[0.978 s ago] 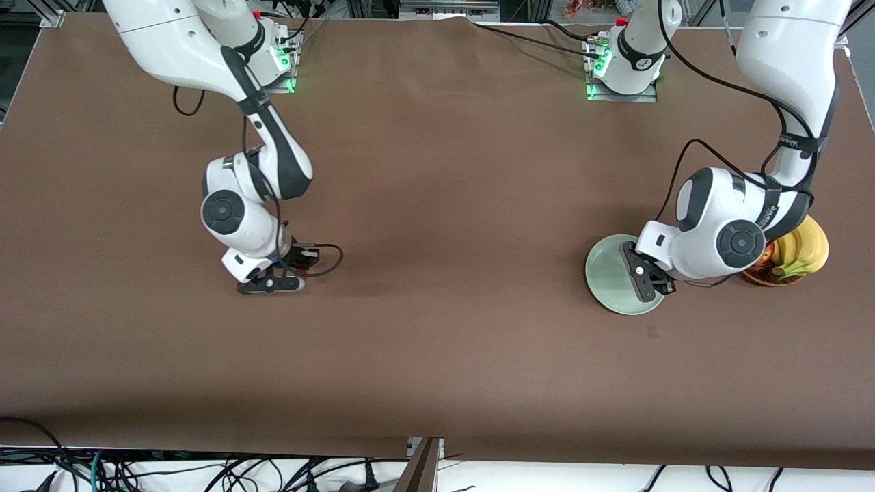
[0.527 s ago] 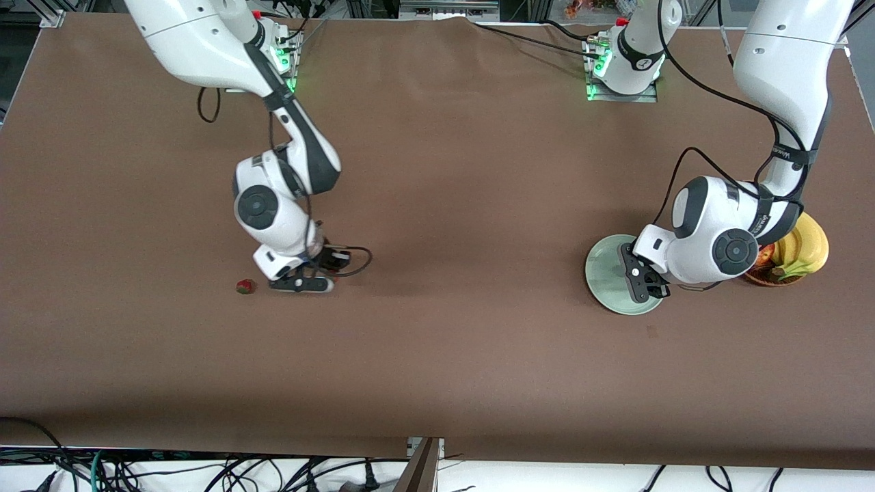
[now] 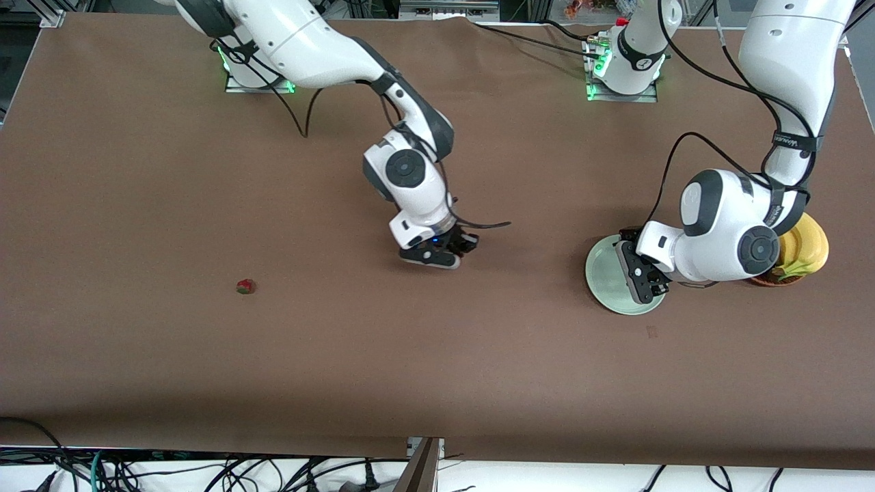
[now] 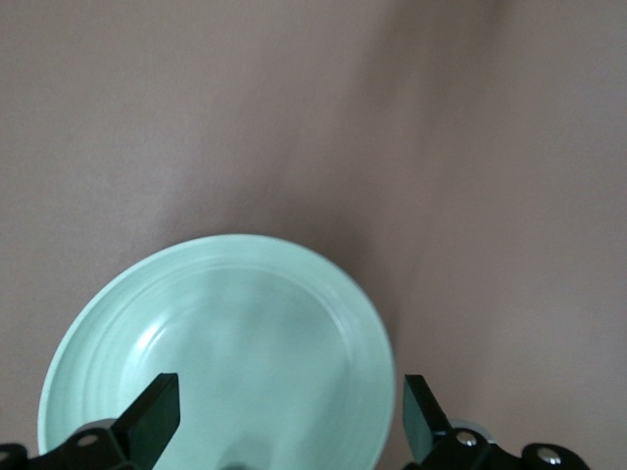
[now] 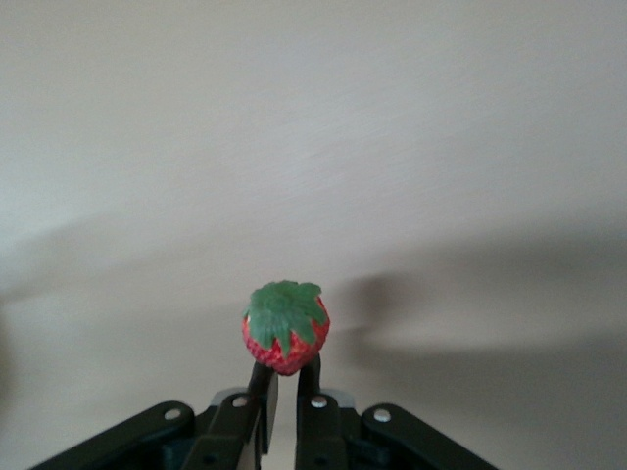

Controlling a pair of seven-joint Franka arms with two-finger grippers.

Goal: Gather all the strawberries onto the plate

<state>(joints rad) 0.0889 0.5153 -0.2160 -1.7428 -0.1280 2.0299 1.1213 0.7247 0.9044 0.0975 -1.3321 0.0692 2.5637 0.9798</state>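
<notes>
Basket [image 3: 765,279] with bananas [image 3: 803,247]

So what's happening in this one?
The right end effector is shut on a strawberry and is up over the middle of the table. The left end effector hangs open over the mint-green plate, where no berry shows. Another strawberry lies on the table toward the right arm's end. A basket with bananas sits beside the plate.
</notes>
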